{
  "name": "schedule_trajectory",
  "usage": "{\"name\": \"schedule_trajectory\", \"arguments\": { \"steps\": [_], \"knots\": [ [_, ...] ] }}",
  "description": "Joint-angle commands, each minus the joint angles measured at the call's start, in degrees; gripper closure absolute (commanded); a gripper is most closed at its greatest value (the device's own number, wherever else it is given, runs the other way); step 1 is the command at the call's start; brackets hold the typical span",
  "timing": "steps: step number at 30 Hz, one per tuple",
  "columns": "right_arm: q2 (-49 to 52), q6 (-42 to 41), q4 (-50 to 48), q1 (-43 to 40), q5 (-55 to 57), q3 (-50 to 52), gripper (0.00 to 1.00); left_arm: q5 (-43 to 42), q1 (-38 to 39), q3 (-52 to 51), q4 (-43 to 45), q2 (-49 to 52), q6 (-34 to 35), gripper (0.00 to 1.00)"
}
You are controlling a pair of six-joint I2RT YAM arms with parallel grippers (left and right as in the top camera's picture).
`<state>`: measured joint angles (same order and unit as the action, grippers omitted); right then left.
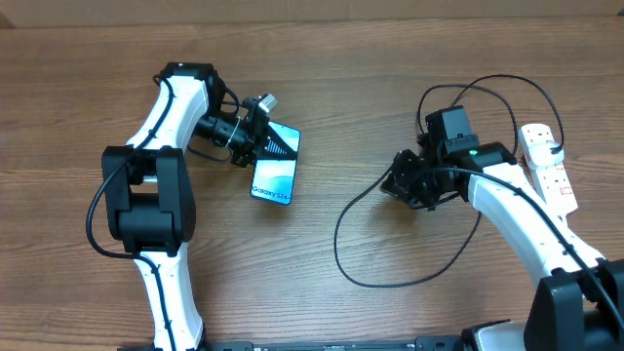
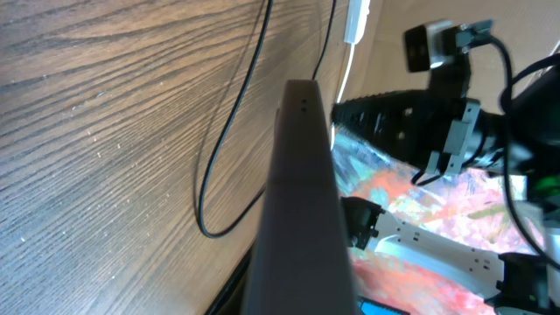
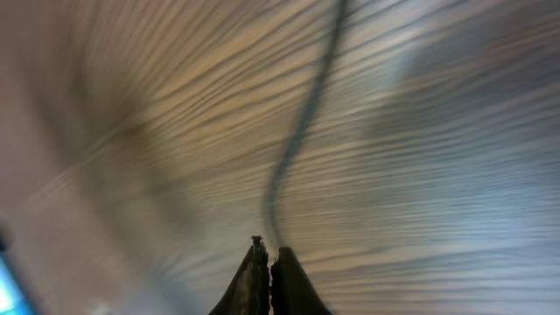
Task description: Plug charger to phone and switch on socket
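Observation:
The phone (image 1: pixel 275 172) has a lit light-blue screen and sits left of centre, its far end between the fingers of my left gripper (image 1: pixel 270 143), which is shut on it. In the left wrist view the phone (image 2: pixel 302 201) shows edge-on as a dark slab. The charger (image 1: pixel 337 230) is a thin black cable looping over the table (image 1: pixel 322 58). My right gripper (image 1: pixel 394 182) is shut on nothing above it right of centre. In the blurred right wrist view the cable (image 3: pixel 302 131) runs up from behind the closed right gripper (image 3: pixel 269 255). Its plug tip is hidden. The white socket (image 1: pixel 548 166) lies at the far right.
A second loop of black cable (image 1: pixel 492 78) arcs behind the right arm toward the socket. The left wrist view shows the cable (image 2: pixel 200 206) curving across the wood and a white cord (image 2: pixel 354 26) at the top. Both arm bases stand at the near edge.

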<state>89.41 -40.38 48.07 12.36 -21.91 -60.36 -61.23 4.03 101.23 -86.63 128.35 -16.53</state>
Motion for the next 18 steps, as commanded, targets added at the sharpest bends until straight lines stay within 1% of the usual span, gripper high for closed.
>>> {"name": "schedule_trajectory", "arguments": {
  "steps": [1,6,9,11,13,14,15,16,18],
  "knots": [
    [-1.55,1.64,1.9,-0.31,12.24,-3.1,0.96,-2.12,0.13,-2.27,0.42,-1.88,-1.95,0.96],
    [-1.2,1.66,2.89,0.15,14.49,-3.06,0.96,-3.91,0.13,-5.09,3.06,-1.88,-1.92,0.96],
    [-1.2,1.68,2.86,0.74,14.62,-3.04,0.89,-4.55,0.13,-6.38,4.87,-1.88,-1.9,0.96],
    [-1.2,1.7,2.67,1.33,14.56,-3.04,0.88,-6.6,0.15,-7.15,5.6,-1.88,-1.92,0.96],
    [-1.2,1.66,1.57,1.84,14.19,-3.04,0.88,-10.69,0.17,-8.11,6.49,-1.88,-1.92,0.96],
    [-1.2,1.62,1.11,2.03,14.16,-3.04,0.79,-12.46,0.17,-8.57,7.17,-1.88,-1.92,0.96],
    [-1.2,1.66,0.85,2.16,14.19,-3.02,0.73,-14.21,0.17,-9.14,8.11,-1.88,-1.92,0.96],
    [-1.2,1.7,0.63,2.25,14.19,-3.02,0.7,-15.37,0.17,-9.62,8.92,-1.88,-1.92,0.96],
    [-1.2,1.68,0.68,2.27,14.19,-3.02,0.68,-16.17,0.17,-10.64,10.14,-1.88,-1.92,0.96]
  ]
}}
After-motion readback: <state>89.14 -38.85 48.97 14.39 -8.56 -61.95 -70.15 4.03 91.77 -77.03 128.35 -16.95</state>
